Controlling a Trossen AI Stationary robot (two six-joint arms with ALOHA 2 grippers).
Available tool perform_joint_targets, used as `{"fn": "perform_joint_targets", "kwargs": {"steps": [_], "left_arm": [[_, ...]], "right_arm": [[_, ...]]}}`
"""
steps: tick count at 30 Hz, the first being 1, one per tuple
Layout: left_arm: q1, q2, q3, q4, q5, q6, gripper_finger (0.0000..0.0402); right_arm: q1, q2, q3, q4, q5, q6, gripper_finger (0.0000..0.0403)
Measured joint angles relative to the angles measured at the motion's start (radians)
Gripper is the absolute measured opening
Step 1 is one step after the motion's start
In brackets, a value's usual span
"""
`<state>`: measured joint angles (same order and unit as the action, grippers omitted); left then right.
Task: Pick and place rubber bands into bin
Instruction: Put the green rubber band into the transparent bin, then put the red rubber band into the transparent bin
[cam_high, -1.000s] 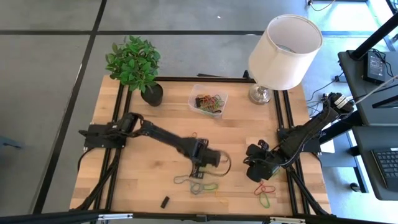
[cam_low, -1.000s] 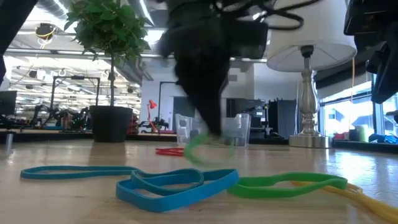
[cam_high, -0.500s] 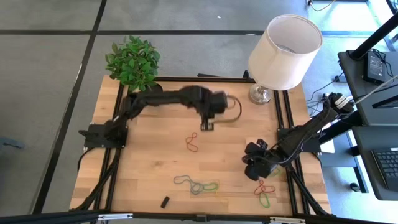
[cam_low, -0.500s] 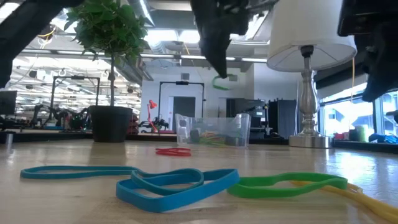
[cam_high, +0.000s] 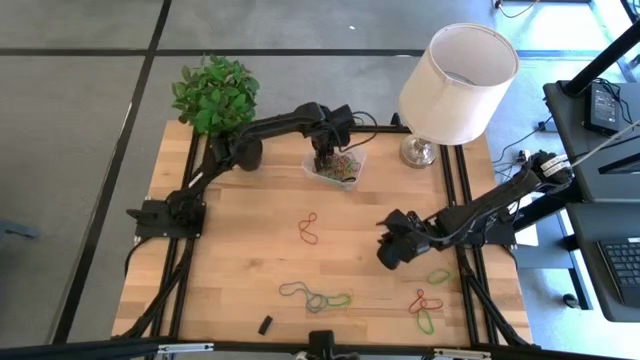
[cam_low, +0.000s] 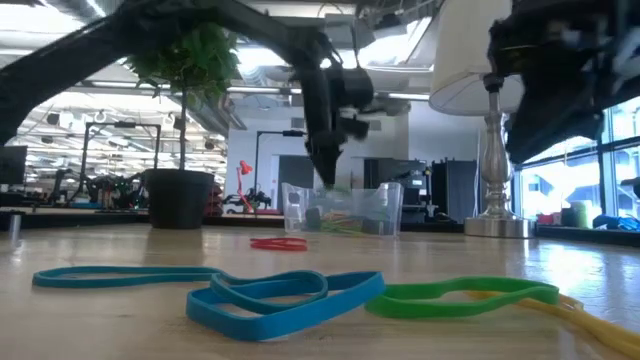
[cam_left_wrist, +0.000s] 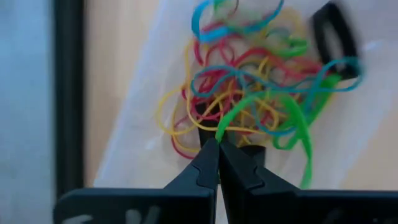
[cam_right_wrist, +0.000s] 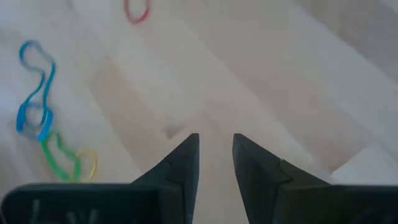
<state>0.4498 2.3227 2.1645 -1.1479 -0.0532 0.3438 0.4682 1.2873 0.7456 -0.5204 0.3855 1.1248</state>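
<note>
Left wrist view: seemingly tangled multicoloured rubber bands (cam_left_wrist: 249, 93)

A light wooden slatted counter (cam_high: 250, 250) carries a leafy green plant in a black pot (cam_high: 216, 100) at eleven o'clock, a white-shaded lamp on a silver base (cam_high: 455, 85) at one o'clock, and a small black block (cam_high: 265, 325) at seven o'clock.
</note>
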Motion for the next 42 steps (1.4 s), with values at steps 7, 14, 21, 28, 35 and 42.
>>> {"fn": "perform_joint_targets", "kwargs": {"steps": [7, 14, 21, 28, 35, 42], "left_arm": [[0.002, 0.075, -0.001, -0.011, -0.017, -0.057, 0.0004], [-0.018, 0.08, -0.001, -0.008, -0.026, -0.095, 0.005], [-0.029, 0.072, -0.001, -0.025, -0.035, -0.123, 0.0097], [-0.03, 0.003, 0.0, -0.04, -0.08, -0.257, 0.0102], [-0.041, -0.075, 0.0, -0.069, -0.087, -0.514, 0.0083], [-0.178, -0.113, 0.001, -0.105, -0.04, -0.578, 0.001]], "right_arm": [[-0.082, 0.0, 0.0, 0.022, 0.0, 0.0, 0.01], [-0.124, 0.0, 0.0, 0.034, 0.0, -0.001, 0.01], [-0.138, 0.0, 0.0, 0.031, 0.0, -0.004, 0.01], [-0.137, 0.0, 0.0, 0.029, -0.001, -0.041, 0.01], [-0.137, 0.0, 0.0, 0.028, -0.004, -0.14, 0.01], [-0.137, 0.0, 0.0, 0.003, -0.005, -0.204, 0.01]]}}
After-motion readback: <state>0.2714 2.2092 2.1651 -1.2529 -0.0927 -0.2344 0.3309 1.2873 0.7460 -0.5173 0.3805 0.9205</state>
